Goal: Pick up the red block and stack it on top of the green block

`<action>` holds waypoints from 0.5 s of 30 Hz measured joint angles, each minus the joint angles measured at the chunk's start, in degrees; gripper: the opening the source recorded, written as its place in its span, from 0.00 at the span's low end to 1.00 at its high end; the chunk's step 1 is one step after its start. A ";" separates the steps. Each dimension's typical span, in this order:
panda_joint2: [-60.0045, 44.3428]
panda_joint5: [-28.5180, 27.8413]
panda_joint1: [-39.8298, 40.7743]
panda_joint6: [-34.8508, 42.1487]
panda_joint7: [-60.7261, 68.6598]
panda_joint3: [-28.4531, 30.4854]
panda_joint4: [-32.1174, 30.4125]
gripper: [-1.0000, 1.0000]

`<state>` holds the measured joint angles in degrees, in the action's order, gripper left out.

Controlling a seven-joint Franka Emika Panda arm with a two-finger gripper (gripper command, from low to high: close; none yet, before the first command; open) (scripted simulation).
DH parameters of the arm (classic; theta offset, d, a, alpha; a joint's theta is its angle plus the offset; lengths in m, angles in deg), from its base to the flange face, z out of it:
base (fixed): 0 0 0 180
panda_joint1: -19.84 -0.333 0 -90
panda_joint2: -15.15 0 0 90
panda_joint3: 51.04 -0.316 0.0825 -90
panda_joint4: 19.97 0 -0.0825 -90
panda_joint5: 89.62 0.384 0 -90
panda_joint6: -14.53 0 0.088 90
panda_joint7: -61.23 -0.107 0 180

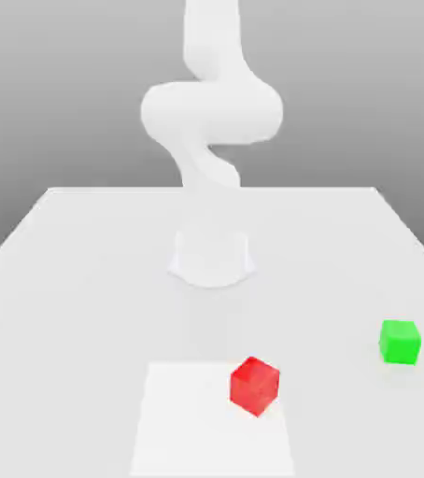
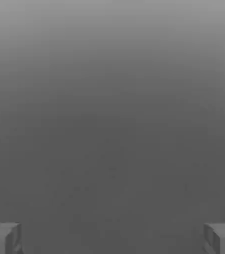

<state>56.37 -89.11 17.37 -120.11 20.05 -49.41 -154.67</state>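
While the red block [image 1: 254, 386] rests on the white patch, the fingers [image 2: 5, 239] stand spread

As I look from the exterior view, the red block sits near the front of the scene, overlapping the edge of a white rectangular patch [image 1: 188, 429] on that view's right. It is turned at an angle, one corner pointing roughly toward the camera. Well apart from it, toward the exterior view's right and a little farther back, I have the green block [image 1: 400, 343] on the pale surface [image 1: 76, 327], sitting much squarer to the camera. Behind both cubes, near the middle, stands the base [image 1: 211, 260] of my white Panda arm [image 1: 211, 112], with the arm rising above it and running out of frame. From the hand view I see my fingers spread wide, well apart, with a plain grey gradient between and beyond them.
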 joint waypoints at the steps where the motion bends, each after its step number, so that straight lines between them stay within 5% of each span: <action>1: -2.26 0.28 -1.13 -1.37 2.28 0.73 -1.37 0.50; 15: -32.41 2.77 -11.94 -19.49 31.53 5.01 -19.37 0.50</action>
<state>23.96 -86.34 5.43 -139.60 51.59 -44.40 -174.04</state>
